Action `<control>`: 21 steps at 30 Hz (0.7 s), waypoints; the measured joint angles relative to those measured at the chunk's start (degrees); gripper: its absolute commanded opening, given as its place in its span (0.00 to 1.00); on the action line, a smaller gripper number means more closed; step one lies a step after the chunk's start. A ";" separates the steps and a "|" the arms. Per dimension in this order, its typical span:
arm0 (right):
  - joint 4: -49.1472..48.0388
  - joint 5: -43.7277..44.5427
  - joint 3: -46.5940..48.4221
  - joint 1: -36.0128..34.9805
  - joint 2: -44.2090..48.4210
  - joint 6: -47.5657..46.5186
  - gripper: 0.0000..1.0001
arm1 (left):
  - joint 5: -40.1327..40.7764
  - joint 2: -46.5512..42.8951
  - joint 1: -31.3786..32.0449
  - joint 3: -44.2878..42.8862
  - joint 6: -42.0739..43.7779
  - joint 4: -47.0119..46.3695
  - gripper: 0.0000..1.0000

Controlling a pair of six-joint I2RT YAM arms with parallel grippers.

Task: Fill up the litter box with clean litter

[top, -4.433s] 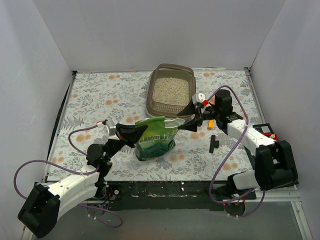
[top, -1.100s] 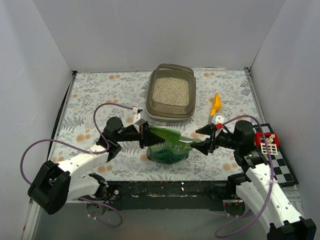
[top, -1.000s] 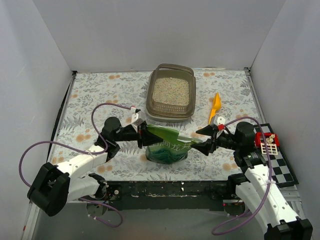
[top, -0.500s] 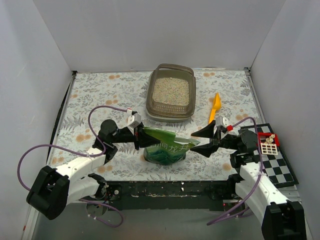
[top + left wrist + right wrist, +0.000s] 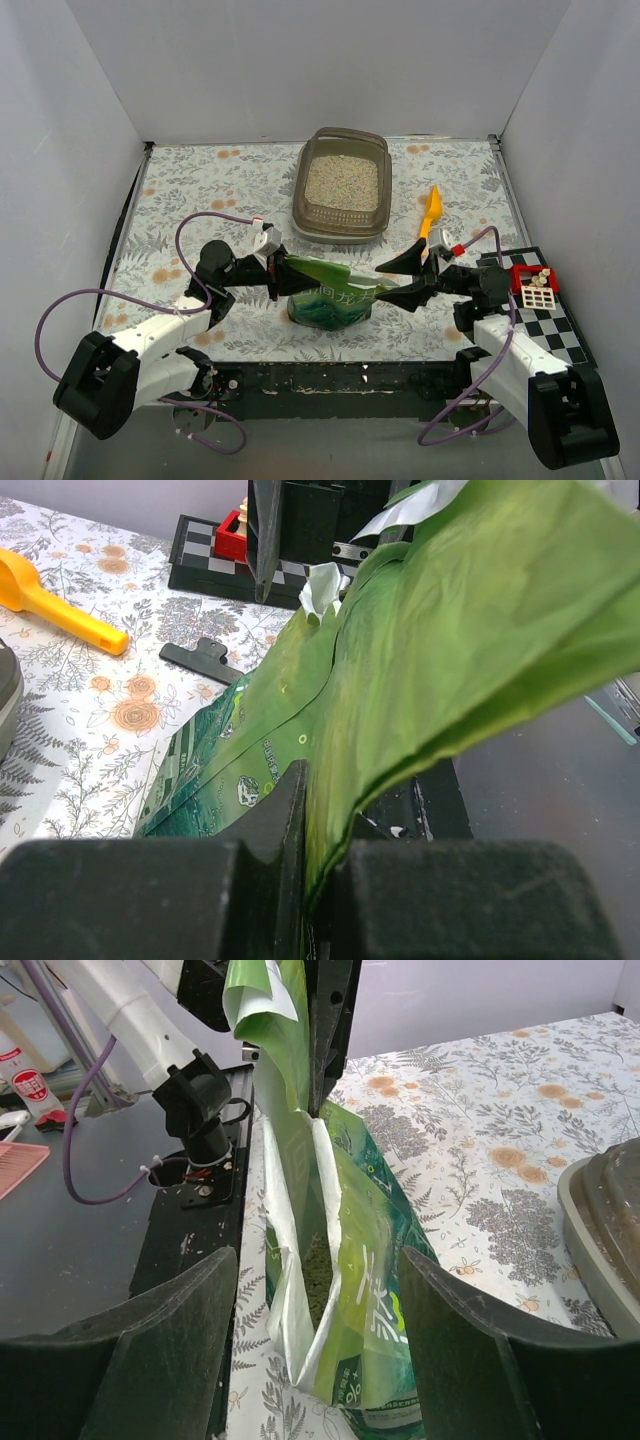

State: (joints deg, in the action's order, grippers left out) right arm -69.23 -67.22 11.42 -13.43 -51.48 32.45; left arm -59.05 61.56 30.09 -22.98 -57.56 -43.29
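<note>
Left gripper [image 5: 283, 275] pinched tight on green bag [image 5: 330, 304] top edge. Right gripper [image 5: 383, 284] spread wide, bag mouth between fingers. Litter box [image 5: 299, 195] holding clean litter [image 5: 341, 182] beyond fingertips.

You see plain white walls [image 5: 320, 70] standing far behind the left claw [image 5: 283, 273] and at both sides; under it lies a floral-patterned table [image 5: 190, 190], evenly lit.

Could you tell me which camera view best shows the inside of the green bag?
The right wrist view: it looks into the open mouth of the green bag, with litter inside. The top external view shows it from above, its inside hidden; the left wrist view shows only its outer side.
</note>
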 measured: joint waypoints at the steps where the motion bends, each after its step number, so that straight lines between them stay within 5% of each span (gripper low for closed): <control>1: -0.92 0.13 -0.02 -0.42 -0.72 0.50 0.72 | 0.00 0.00 0.00 0.02 -0.09 -0.02 0.00; 14: -4.66 2.75 -1.20 -3.67 -5.64 2.49 0.66 | -0.07 0.00 -0.04 0.11 -0.35 -0.33 0.00; 18: -4.74 3.45 -1.20 -4.46 -6.62 2.45 0.51 | -0.09 0.00 -0.04 0.13 -0.37 -0.42 0.00; 21: -4.94 3.74 -1.20 -4.76 -7.58 2.95 0.27 | -0.11 0.00 -0.04 0.13 -0.42 -0.44 0.00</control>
State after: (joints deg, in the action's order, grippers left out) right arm -74.17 -63.48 10.22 -18.20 -59.07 35.40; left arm -59.16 61.56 30.04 -22.85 -57.98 -43.72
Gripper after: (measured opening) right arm 0.461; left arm 0.010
